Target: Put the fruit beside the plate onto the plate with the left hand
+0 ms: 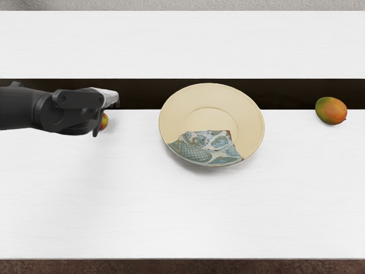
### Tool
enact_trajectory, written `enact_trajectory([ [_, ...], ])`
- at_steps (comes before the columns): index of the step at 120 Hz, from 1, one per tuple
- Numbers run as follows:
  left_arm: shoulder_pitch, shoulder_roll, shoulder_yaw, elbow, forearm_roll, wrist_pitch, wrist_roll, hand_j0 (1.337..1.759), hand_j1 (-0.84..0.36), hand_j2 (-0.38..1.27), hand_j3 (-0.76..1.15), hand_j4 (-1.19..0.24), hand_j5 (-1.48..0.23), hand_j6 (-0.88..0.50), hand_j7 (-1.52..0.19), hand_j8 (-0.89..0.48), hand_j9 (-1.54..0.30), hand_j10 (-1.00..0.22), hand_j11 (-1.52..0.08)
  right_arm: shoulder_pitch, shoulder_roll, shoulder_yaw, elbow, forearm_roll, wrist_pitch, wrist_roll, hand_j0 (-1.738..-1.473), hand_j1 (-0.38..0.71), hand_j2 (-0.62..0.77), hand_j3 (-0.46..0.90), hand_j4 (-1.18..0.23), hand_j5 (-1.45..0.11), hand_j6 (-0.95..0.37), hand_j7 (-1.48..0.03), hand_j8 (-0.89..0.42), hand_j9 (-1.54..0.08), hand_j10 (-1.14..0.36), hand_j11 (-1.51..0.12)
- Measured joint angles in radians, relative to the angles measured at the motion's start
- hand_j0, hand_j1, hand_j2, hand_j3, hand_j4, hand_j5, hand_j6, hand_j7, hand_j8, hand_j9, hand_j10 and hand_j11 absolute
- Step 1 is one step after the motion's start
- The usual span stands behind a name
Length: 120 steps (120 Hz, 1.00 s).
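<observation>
A white counter [182, 211] is seen filling most of the head view, crossed from left to right by a dark gap [274, 91] beyond which a second white surface [182, 43] is laid out on the far side. A strip of dark floor [182, 267] is shown along the near edge.

The left arm [23, 108], dark grey, is brought in from the left edge at the level of the far edge of the near counter. A round cream plate [199, 108] is set near the middle of the counter, its far rim reaching over the dark gap; a blue-and-white pattern is exposed on its near part.

The left robot hand [85, 111] is held low over the counter, to the left of the plate and apart from it. Whether it is open or closed on anything cannot be told from this view.

An orange-and-green mango [331, 110] is placed at the far right, well apart from the plate, at the edge of the gap.

A red-and-yellow fruit [104, 121] is mostly hidden by the left robot hand; only a small sliver is shown at the hand's right side, on the counter to the left of the plate, not on it.
</observation>
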Motion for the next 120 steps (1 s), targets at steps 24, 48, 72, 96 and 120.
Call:
enact_trajectory([
  [24, 0.018, -0.002, -0.002, 0.035, -0.002, -0.054, -0.017, 1.658, 0.04, 0.05, 0.00, -0.26, -0.34, -0.26, -0.34, -0.26, -0.34, -0.26, -0.34, 0.000, 0.000, 0.000, 0.000, 0.000, 0.000, 0.000, -1.658, -0.31, -0.01, 0.00, -0.03, -0.04, -0.03, -0.04, -0.03, -0.04, -0.03, -0.04],
  [48, 0.034, -0.002, -0.021, 0.072, 0.006, -0.109, -0.024, 1.658, 0.04, 0.05, 0.00, -0.02, -0.70, 0.00, -0.71, -0.26, -0.34, -0.26, -0.34, 0.000, 0.000, 0.000, 0.000, 0.000, 0.000, 0.000, -1.658, -0.31, -0.01, 0.00, -0.03, -0.04, -0.03, -0.04, -0.03, -0.04, -0.03, -0.04],
  [72, 0.036, -0.007, -0.040, 0.105, 0.004, -0.125, -0.024, 1.658, 0.02, 0.06, 0.00, -0.17, -0.54, -0.15, -0.56, -0.28, -0.36, -0.28, -0.36, 0.000, 0.000, 0.000, 0.000, 0.000, 0.000, 0.000, -1.658, -0.31, -0.01, 0.00, -0.03, -0.04, -0.03, -0.04, -0.03, -0.04, -0.03, -0.04],
  [96, 0.053, -0.022, -0.046, 0.110, 0.003, -0.090, -0.021, 1.658, 0.00, 0.06, 0.00, -0.24, -0.46, -0.17, -0.58, -0.29, -0.38, -0.29, -0.38, 0.000, 0.000, 0.000, 0.000, 0.000, 0.000, 0.000, -1.658, -0.31, -0.01, 0.00, -0.03, -0.04, -0.03, -0.04, -0.03, -0.04, -0.03, -0.04],
  [120, 0.069, -0.025, -0.045, 0.111, 0.005, -0.047, -0.022, 1.658, -0.01, 0.06, 0.00, -0.13, -0.76, -0.15, -0.64, -0.30, -0.39, -0.30, -0.39, 0.000, 0.000, 0.000, 0.000, 0.000, 0.000, 0.000, -1.658, -0.31, -0.01, 0.00, -0.03, -0.04, -0.03, -0.04, -0.03, -0.04, -0.03, -0.04],
])
